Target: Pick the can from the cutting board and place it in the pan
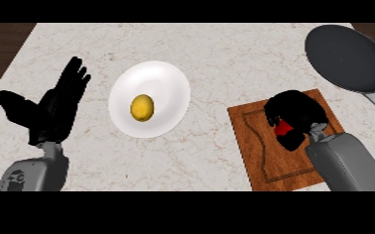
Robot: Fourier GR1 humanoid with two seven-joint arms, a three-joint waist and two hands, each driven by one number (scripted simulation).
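I am using the cutting board (258, 144) as the reference for all positions. It is lying on the marble counter (219, 44), with its grooved border visible along the left and lower sides.

My right hand (296, 111) is sitting over the upper right part of the cutting board, with its fingers curling around the can (282, 127). Only a small red patch of the can is showing between the black fingers; the rest is hidden by the hand. The can is therefore over the cutting board, enclosed in my right hand. I cannot tell whether it is touching the board or raised off it.

The pan (343, 57) is lying above and to the right of the cutting board, well apart from the can, and is partly cut off by the view's right edge.

A white plate (164, 87) is lying to the left of the cutting board, carrying a small yellow-brown item (142, 107) near its centre.

My left hand (55, 106) is resting far to the left of the cutting board, beyond the plate, with fingers straight and pointing up, holding nothing.
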